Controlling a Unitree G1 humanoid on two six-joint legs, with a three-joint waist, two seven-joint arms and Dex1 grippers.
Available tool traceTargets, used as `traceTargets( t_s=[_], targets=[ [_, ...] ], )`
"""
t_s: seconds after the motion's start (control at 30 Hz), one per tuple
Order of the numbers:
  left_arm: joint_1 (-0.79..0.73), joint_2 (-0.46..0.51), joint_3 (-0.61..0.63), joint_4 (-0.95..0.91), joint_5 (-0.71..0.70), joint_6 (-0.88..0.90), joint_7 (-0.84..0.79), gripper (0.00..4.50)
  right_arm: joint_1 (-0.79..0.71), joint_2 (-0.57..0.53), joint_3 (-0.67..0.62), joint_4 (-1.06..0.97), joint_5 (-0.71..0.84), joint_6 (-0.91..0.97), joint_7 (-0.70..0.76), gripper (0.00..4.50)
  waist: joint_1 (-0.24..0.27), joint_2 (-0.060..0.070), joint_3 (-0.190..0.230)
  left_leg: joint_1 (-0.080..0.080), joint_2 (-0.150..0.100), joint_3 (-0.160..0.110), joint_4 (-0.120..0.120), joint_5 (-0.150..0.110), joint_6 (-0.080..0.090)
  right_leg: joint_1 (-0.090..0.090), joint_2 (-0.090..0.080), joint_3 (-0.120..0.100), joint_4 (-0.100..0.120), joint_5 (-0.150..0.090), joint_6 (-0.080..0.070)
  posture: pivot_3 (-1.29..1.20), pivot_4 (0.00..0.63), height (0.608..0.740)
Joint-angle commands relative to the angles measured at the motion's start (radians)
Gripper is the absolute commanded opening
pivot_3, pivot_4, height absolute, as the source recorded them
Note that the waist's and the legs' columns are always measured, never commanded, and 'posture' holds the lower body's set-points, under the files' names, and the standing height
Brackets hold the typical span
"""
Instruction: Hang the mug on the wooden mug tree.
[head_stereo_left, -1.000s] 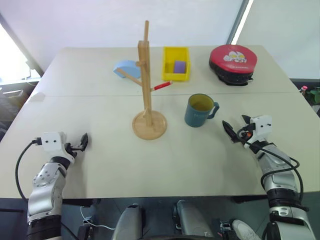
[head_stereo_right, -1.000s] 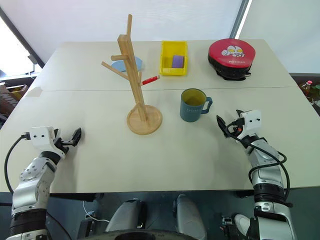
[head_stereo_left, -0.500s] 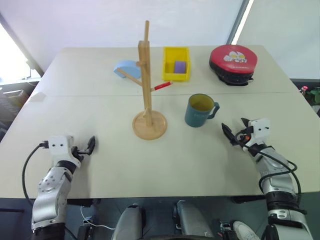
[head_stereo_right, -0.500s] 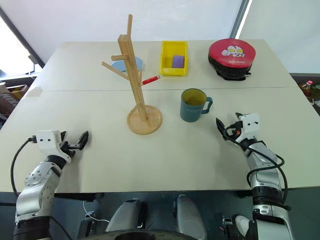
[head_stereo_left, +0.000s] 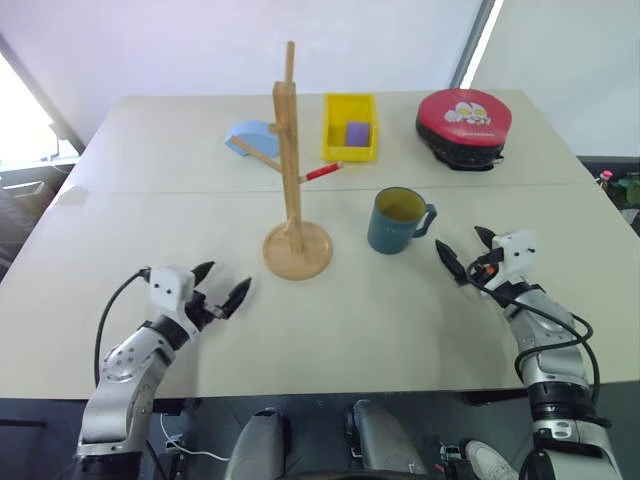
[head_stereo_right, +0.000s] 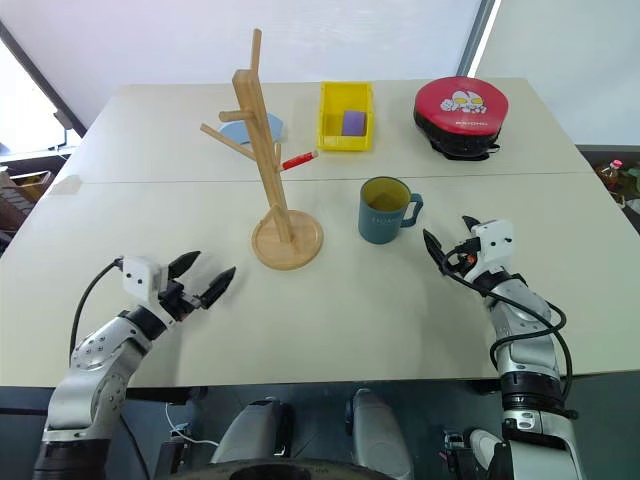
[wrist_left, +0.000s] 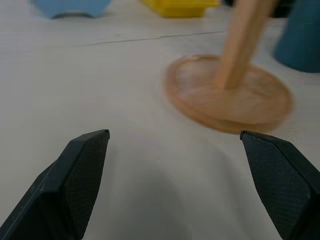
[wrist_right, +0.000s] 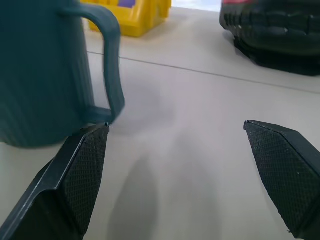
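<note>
1. Left gripper (head_stereo_left: 222, 284) is hovering over the near left part of the table (head_stereo_left: 150, 220), its two black fingers spread apart and gripping nothing — it is pointing toward the round base of the wooden mug tree (head_stereo_left: 291, 190).
2. Wooden mug tree is standing upright near the table's middle, pegs slanting off its post, one red-tipped peg jutting toward the right.
3. Behind it, a light-blue piece (head_stereo_left: 252, 136) and a yellow bin (head_stereo_left: 351, 127) with a purple block (head_stereo_left: 357, 132) inside are sitting at the far side.
4. Mug (head_stereo_left: 396, 220) is resting upright on the table just right of the tree's base, handle turned to the right.
5. Right gripper (head_stereo_left: 462, 252) is waiting just beside that handle, jaws wide and empty — not touching it.
6. Red-and-black round case (head_stereo_left: 465, 117) is lying at the far right.
</note>
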Motion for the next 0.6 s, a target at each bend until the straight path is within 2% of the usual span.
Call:
traceTargets(
  t_s=[0.03, 0.6],
  targets=[
    [0.015, 0.036, -0.042, -0.071, -0.019, -0.016, -0.082, 4.50, -0.047, 0.003, -0.006, 0.000, 0.005, -0.016, -0.008, 4.48, 0.000, 0.000, 0.000, 0.000, 0.000, 0.000, 0.000, 0.000, 0.000, 0.000, 0.000, 0.000, 0.000, 0.000, 0.000, 0.00, 0.150, 0.740],
    [-0.008, 0.028, -0.077, -0.087, -0.034, -0.022, -0.099, 4.50, -0.195, 0.021, 0.035, 0.155, -0.017, -0.083, 0.026, 4.48, -0.001, 0.000, 0.000, 0.000, 0.000, 0.000, 0.000, 0.000, 0.000, 0.000, 0.001, 0.000, 0.000, 0.000, 0.000, 0.00, 0.150, 0.740]
  ],
)
